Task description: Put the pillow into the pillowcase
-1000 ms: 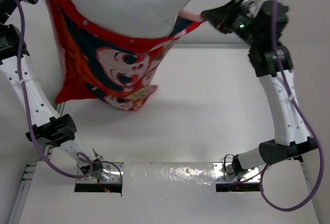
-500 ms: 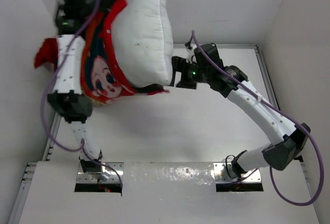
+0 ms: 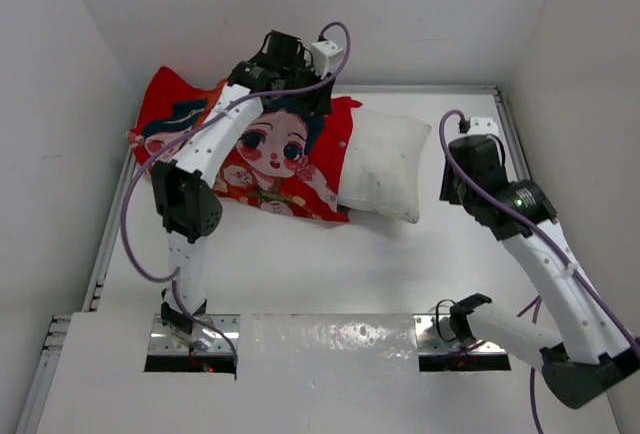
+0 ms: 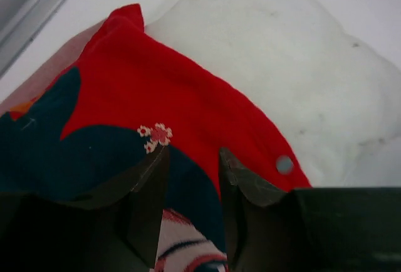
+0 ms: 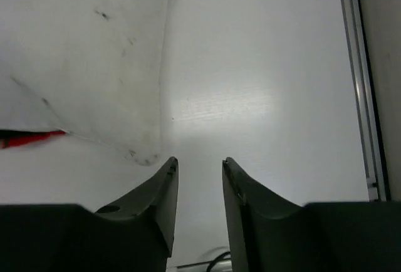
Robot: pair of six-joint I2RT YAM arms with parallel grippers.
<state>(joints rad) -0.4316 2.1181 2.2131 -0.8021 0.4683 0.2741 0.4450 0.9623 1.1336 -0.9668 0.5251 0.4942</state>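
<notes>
Pillowcase (image 4: 156,90) under L fingers (image 4: 147,187), slightly apart, maybe touching cloth, R fingers (image 5: 161,190) slightly apart, empty, nr pillow (image 5: 81,52).

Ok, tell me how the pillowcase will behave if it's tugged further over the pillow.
Probably floppy: the pillowcase lies creased around the pillow, so it would likely bunch rather than slide as a sheet. It looks thin and light. The plump pillow filling it may drag along with it.

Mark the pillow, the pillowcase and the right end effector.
pillow (image 3: 385,159): top external view, exposed white middle.
pillowcase (image 3: 270,154): top external view, printed face.
right end effector (image 5: 200,159): right wrist view, midway between fingertips.
</notes>
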